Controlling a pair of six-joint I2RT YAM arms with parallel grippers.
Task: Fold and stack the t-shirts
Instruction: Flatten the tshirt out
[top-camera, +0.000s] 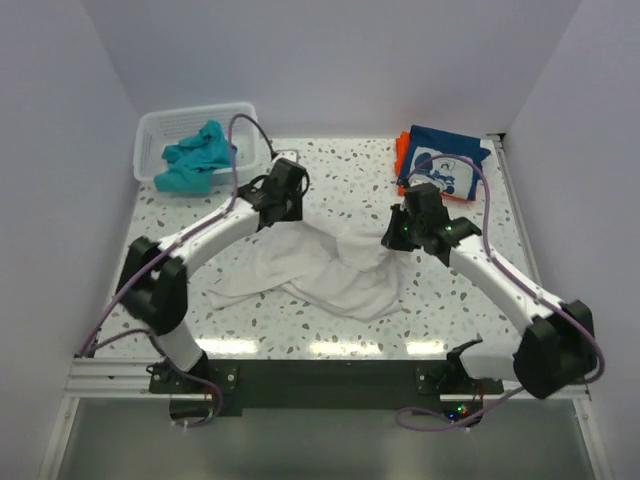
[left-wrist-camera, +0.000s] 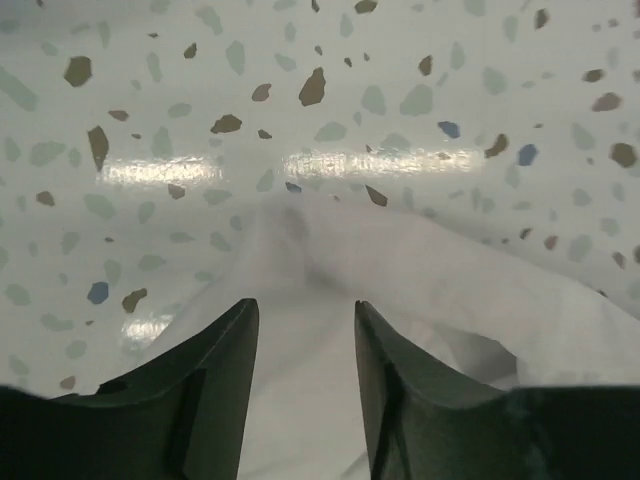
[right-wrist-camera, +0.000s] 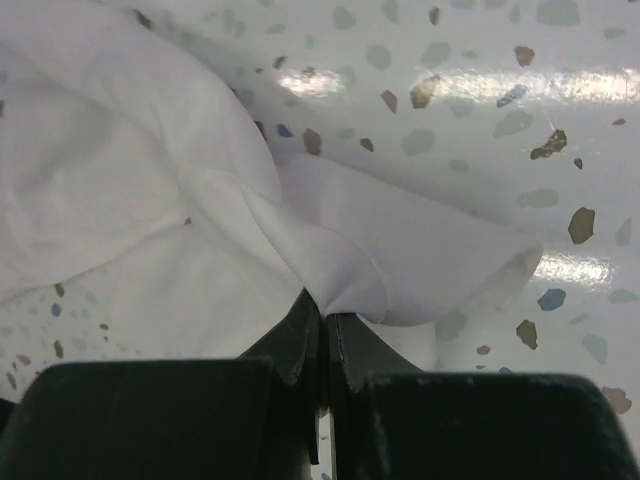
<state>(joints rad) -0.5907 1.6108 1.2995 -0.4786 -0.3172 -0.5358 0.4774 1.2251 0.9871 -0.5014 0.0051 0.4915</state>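
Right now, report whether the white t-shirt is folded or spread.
Neither: the white t-shirt lies crumpled, bunched where the right pincer pinches it.

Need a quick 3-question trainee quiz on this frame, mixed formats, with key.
1. True or false: the right gripper is shut on the white t-shirt.
2. Where is the teal t-shirt? A: inside the basket. B: beside the basket. C: under the basket.
3. Fill in: the navy t-shirt lies on top of the ___ t-shirt.

Key: 1 true; 2 A; 3 orange t-shirt.
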